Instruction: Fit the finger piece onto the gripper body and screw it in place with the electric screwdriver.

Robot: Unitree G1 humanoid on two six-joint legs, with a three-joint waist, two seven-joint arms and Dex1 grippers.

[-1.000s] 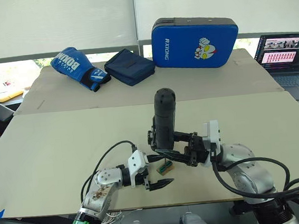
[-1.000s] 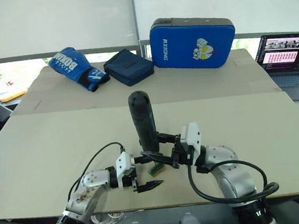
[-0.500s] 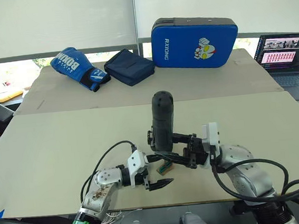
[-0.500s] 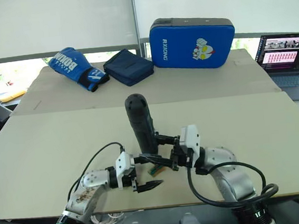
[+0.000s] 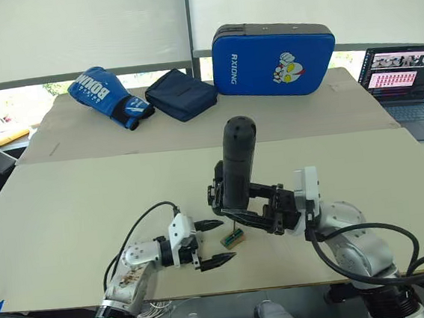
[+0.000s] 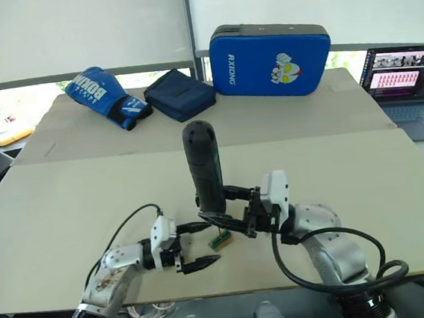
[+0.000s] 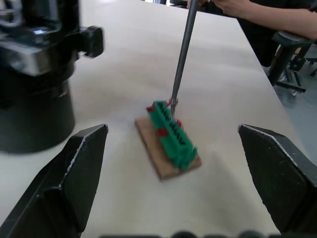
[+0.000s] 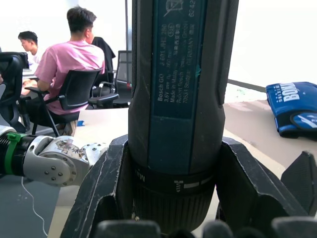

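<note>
So my right claw [image 5: 236, 209] is clamped around the electric screwdriver [image 5: 236, 164], held upright so its bit drops onto the green-and-tan block [image 7: 171, 139] just below. My left claw [image 5: 209, 243] gapes wide beside that block, holding nothing, ready to steady it, I'd guess.

The left gripper [image 5: 211, 242] hovers low over the bench [image 5: 67, 210] with its jaws spread wide, forearm angled inward. The right gripper [image 5: 235, 205] reaches in from the right, jaws clamped on the upright electric screwdriver [image 5: 235, 164].
</note>
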